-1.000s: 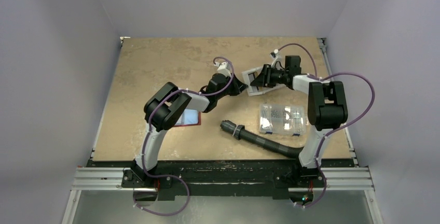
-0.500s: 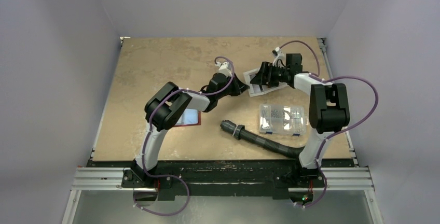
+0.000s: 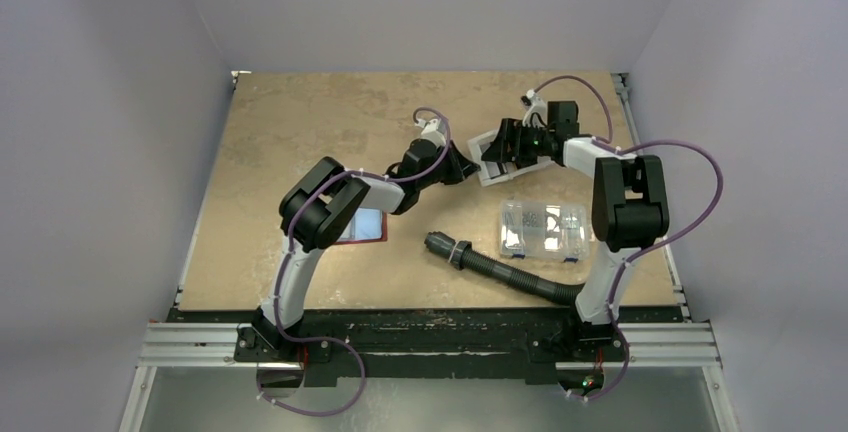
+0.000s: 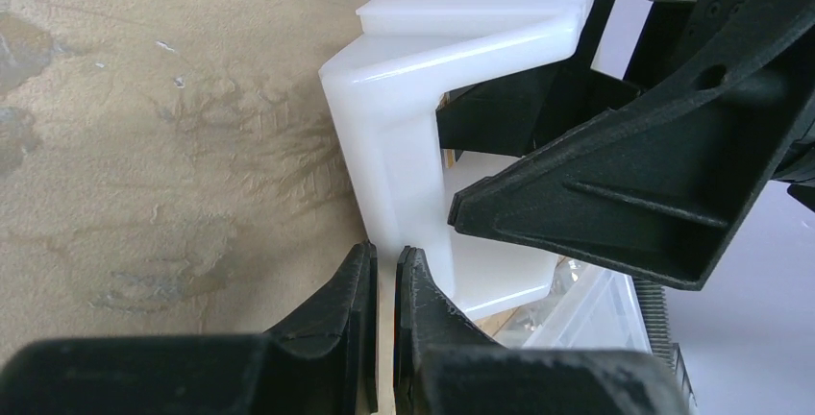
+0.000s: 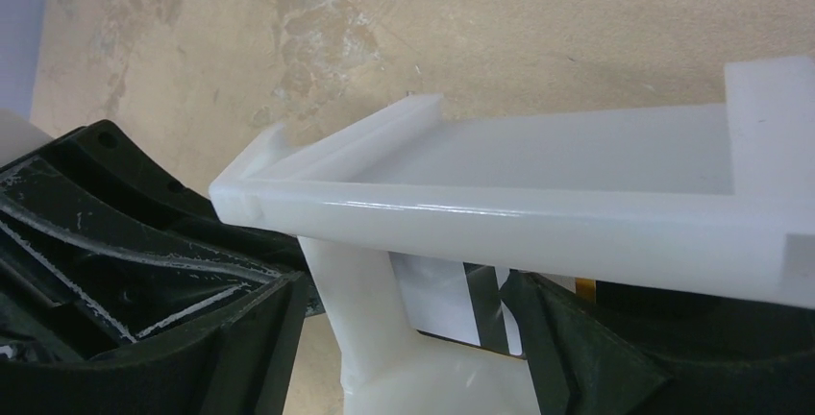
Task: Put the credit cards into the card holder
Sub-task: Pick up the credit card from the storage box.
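Observation:
The red card holder [image 3: 373,239] lies open near the left arm's elbow with a blue credit card [image 3: 368,223] on it, part hidden by the arm. A white tray [image 3: 490,178] sits at mid-table. My left gripper [image 4: 383,259] is shut on the thin edge at the tray's [image 4: 404,117] corner. My right gripper [image 5: 404,285] stands open, one finger on each side of the tray's [image 5: 538,213] corner post. Under the rim a pale grey credit card [image 5: 432,300] with a dark stripe shows between those fingers. In the left wrist view the right fingers [image 4: 615,194] reach into the tray.
A clear compartment box [image 3: 545,229] lies right of centre, close to the right arm. A black corrugated hose [image 3: 490,264] runs diagonally in front of it. Both grippers [image 3: 468,170] [image 3: 497,152] crowd the same tray corner.
My right gripper has opened wide and shifted a little left over the tray. The left arm and its grip have not moved.

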`<state>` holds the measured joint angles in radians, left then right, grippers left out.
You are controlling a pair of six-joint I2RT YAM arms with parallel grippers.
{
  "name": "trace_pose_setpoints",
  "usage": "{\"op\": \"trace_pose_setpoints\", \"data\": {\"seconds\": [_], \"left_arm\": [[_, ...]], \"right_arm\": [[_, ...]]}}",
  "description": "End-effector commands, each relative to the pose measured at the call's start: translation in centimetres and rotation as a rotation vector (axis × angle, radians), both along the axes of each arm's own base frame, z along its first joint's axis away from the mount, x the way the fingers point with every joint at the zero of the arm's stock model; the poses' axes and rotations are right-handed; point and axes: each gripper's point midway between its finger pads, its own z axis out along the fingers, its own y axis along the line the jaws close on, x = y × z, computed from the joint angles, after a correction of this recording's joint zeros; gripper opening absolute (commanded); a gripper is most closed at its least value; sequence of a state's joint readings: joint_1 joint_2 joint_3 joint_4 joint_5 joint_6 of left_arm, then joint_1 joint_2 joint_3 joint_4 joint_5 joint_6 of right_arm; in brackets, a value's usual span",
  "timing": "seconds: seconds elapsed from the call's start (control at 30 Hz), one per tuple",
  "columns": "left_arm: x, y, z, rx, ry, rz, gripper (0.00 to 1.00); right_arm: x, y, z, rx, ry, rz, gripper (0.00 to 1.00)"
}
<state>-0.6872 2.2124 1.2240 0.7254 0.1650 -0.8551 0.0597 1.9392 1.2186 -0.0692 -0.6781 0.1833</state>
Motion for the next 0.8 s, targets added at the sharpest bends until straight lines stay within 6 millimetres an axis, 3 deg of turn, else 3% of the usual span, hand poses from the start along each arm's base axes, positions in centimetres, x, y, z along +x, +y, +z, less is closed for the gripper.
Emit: {"op": "trace_pose_setpoints", "data": {"seconds": [0.0,0.17,0.43,0.63,0.77], "left_arm": [[-0.4,-0.7,-0.9,0.025,0.000,-0.048,0.00],[-0.4,-0.7,-0.9,0.023,0.005,-0.046,0.00],[-0.3,-0.4,-1.2,0.035,0.030,-0.033,0.00],[-0.4,-0.4,-1.5,0.026,0.050,-0.029,0.00],[-0.5,-0.4,-1.5,0.020,0.054,-0.032,0.00]], "right_arm": [[-2.2,3.5,0.4,0.126,0.044,0.114,0.85],[-3.9,4.8,1.7,0.221,0.062,0.169,0.75],[-4.5,4.6,4.4,0.282,0.013,0.144,0.60],[-5.0,4.5,5.3,0.298,0.003,0.143,0.42],[-4.9,4.3,5.6,0.304,-0.013,0.131,0.41]]}}
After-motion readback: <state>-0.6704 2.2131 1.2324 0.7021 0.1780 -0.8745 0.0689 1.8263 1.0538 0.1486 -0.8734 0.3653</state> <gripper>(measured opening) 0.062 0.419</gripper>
